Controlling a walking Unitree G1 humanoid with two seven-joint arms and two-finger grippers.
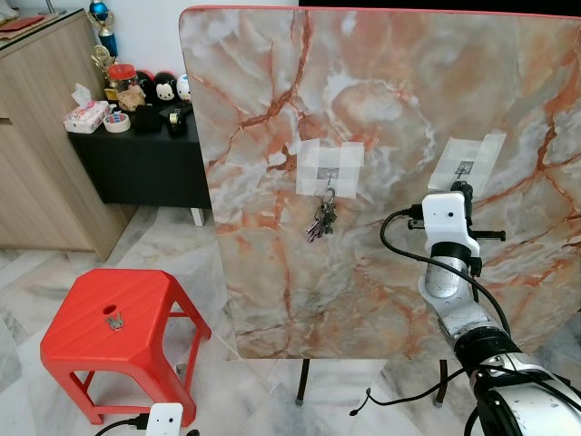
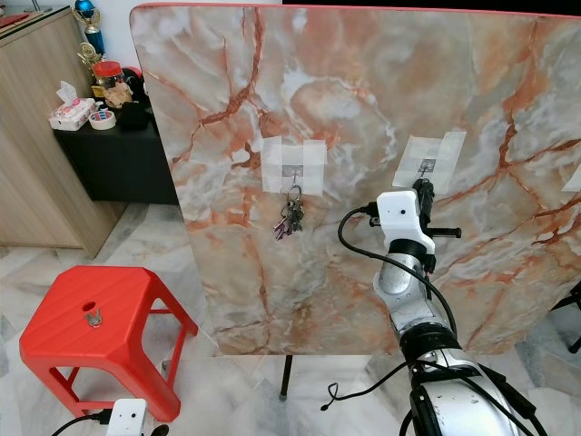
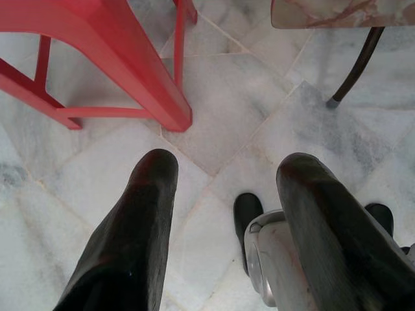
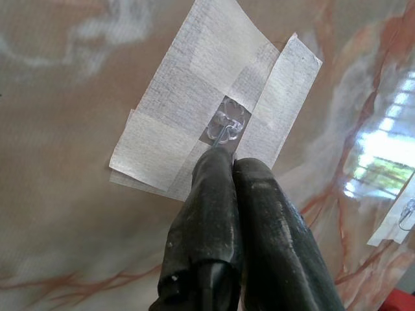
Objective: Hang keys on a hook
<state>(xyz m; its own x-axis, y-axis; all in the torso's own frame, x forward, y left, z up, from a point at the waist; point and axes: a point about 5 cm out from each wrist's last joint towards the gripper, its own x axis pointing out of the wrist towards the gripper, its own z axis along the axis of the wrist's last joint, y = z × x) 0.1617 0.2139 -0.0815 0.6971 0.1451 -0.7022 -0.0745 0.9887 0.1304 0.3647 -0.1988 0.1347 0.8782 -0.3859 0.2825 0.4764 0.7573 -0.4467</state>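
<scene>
A bunch of keys [image 1: 324,219] hangs from a clear hook [image 1: 329,173] taped to the upright marble-patterned board [image 1: 272,109]. To its right is a second taped hook [image 4: 225,124]. My right gripper [image 4: 230,162] is raised against the board with its fingers pressed shut, and their tips touch the tape just under that hook. Nothing shows between the fingers. A small metal piece like a key [image 1: 115,320] lies on the red stool [image 1: 136,300]. My left gripper [image 3: 227,168] hangs low over the floor, open and holding nothing.
The stool stands on the marble floor at the lower left of the board. A wooden cabinet [image 1: 36,136] and a black low table [image 1: 136,159] with a tissue box and toys are at the back left. The board's black stand legs [image 1: 302,381] and a cable lie below it.
</scene>
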